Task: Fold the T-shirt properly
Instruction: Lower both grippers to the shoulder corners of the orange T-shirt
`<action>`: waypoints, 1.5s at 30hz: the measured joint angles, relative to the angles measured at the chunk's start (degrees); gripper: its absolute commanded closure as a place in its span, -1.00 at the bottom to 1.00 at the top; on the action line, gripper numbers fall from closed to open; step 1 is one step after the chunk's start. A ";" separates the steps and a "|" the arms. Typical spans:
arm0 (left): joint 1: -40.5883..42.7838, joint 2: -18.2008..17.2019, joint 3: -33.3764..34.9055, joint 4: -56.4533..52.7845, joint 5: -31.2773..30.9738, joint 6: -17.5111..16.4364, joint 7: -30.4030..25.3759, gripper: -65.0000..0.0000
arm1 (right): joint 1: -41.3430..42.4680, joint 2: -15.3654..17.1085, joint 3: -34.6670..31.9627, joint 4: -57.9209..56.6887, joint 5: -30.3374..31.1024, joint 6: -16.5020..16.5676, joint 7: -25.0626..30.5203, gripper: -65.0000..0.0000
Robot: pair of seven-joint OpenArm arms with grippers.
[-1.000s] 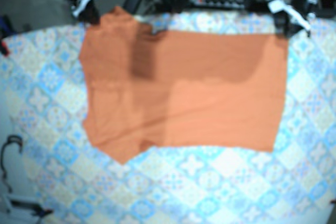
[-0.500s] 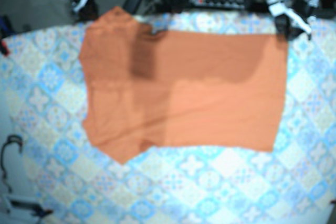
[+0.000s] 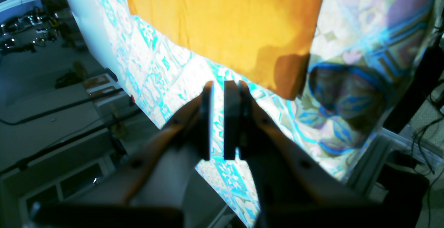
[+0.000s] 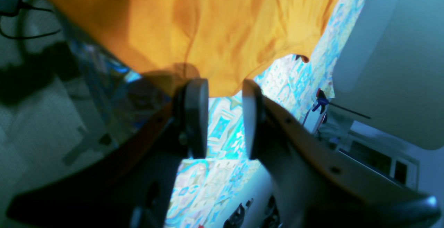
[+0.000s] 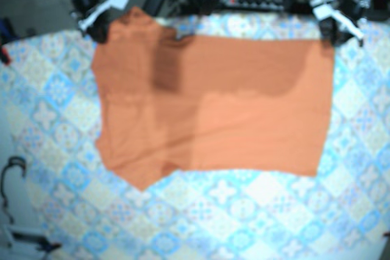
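T-shirt (image 5: 213, 101) flat on bench (image 5: 244, 211). Left end effector (image 3: 222, 86) just off its far hem-side corner, jaws barely parted, empty. Right end effector (image 4: 224, 86) off its far sleeve-side corner, jaws parted, empty. Pinch both edges evenly.

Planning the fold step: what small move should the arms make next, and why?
Probably ease both down to pinch the T-shirt along its far edge: the left gripper and right gripper hang empty just short of its corners.

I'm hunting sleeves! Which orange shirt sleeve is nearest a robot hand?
The back sleeve, beside the right gripper; the front sleeve lies far from both grippers.
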 measured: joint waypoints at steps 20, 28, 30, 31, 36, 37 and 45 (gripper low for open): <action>-0.02 0.00 -0.09 0.00 0.00 0.02 0.24 0.84 | -0.13 0.13 7.50 -5.03 10.82 0.37 -0.20 0.17; -0.02 0.00 -0.09 0.00 0.00 0.02 0.24 0.84 | 0.00 0.24 5.18 -6.01 10.80 0.20 -0.17 0.17; -0.02 0.02 -0.09 0.00 0.00 0.00 0.22 0.84 | -0.07 -0.13 4.46 -7.06 10.60 0.44 0.20 0.17; -0.07 0.02 -0.09 0.00 0.00 0.00 0.22 0.84 | -0.09 -0.13 4.26 -7.28 10.60 0.55 0.15 0.17; -1.42 0.00 -0.13 0.02 0.00 0.17 0.22 0.84 | 2.19 0.07 2.27 -7.52 10.60 0.39 -0.94 0.17; -1.40 -0.02 -0.13 0.00 0.00 0.15 0.22 0.84 | 2.21 0.00 2.23 -7.61 10.60 0.35 -1.01 0.17; -1.22 0.00 -0.13 0.00 0.00 0.02 0.39 0.84 | 2.21 0.00 2.14 -7.26 8.04 0.52 -1.11 0.17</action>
